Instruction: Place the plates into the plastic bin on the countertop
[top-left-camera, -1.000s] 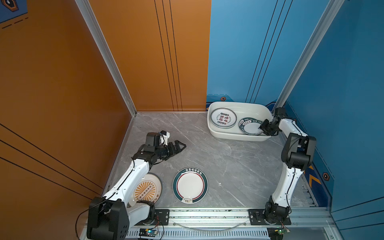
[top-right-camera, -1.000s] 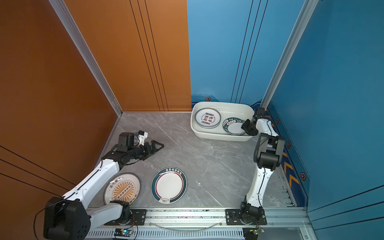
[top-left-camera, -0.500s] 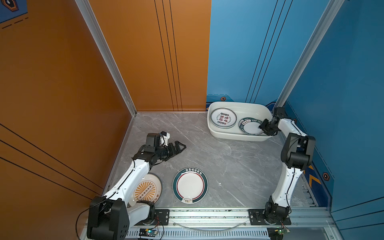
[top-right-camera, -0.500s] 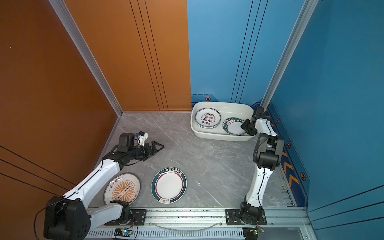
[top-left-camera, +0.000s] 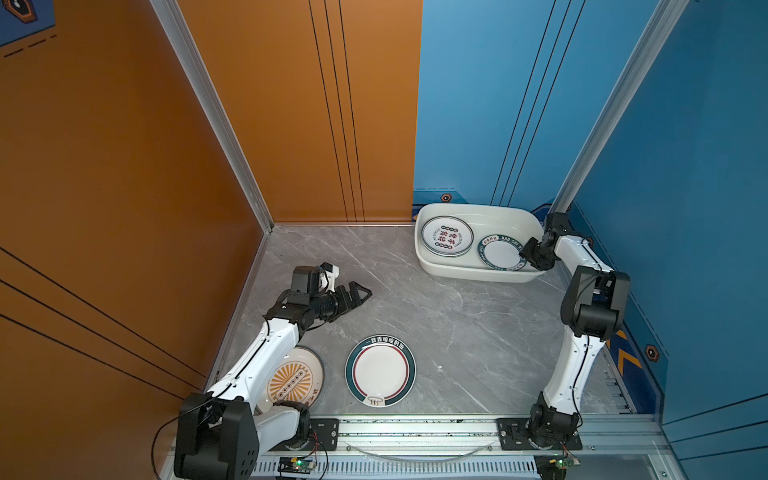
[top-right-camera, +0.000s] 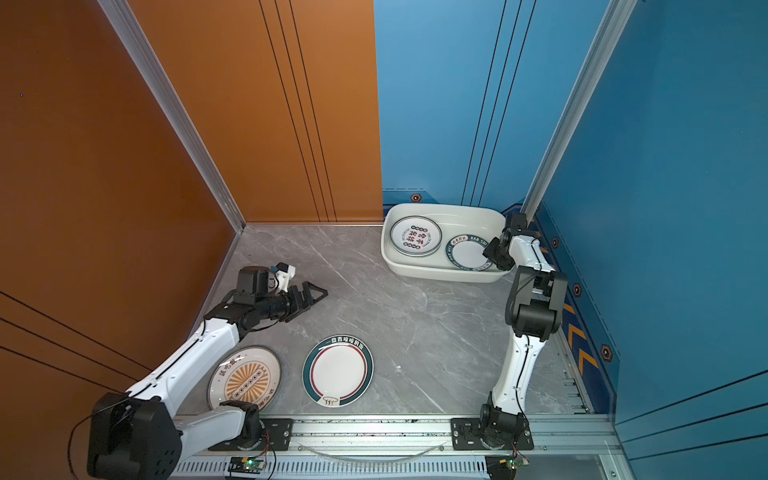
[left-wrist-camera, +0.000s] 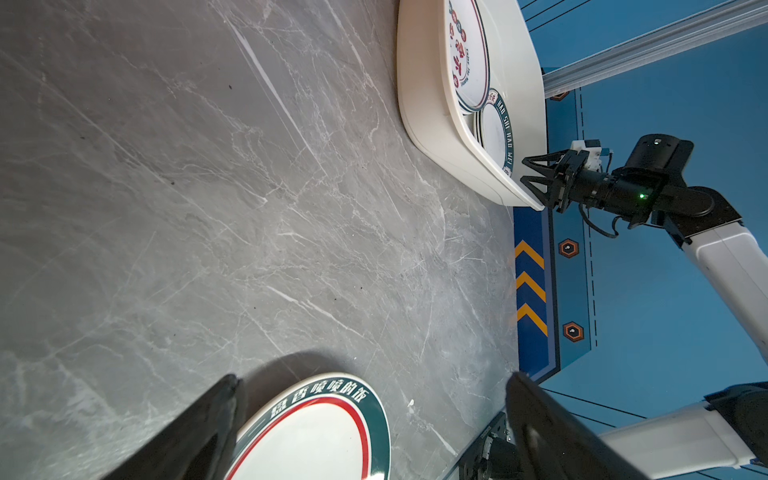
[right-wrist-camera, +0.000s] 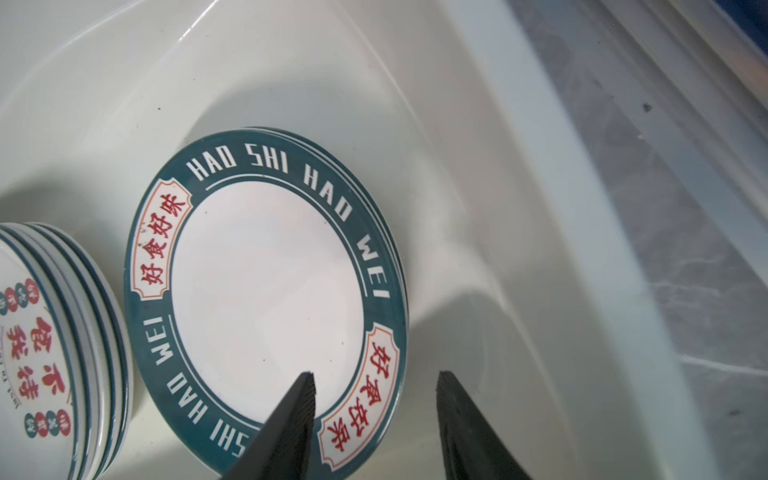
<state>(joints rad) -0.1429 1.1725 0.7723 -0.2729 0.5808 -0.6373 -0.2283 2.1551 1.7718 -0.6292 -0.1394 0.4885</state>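
The plastic bin (top-left-camera: 469, 270) sits at the far right of the countertop (top-left-camera: 457, 324); inside it, the left stack (top-left-camera: 447, 237) and the right stack (top-left-camera: 500, 253) of plates lie just beside each other; the right gripper (top-left-camera: 524, 251) hangs over the right stack's outer edge; near the front, the corner plate (top-left-camera: 296, 380) lies partly under the left arm (top-left-camera: 270, 357); the middle plate (top-left-camera: 380, 371) lies just right of it, not touching.

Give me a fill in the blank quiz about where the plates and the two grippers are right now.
The sunburst plate and the green-rimmed plate lie on the ___.
In the plastic bin, the open right gripper hangs over a plate lettered HAO SHI HAO ___.
The wide-open left gripper holds ___.
Missing: countertop; WEI; nothing.
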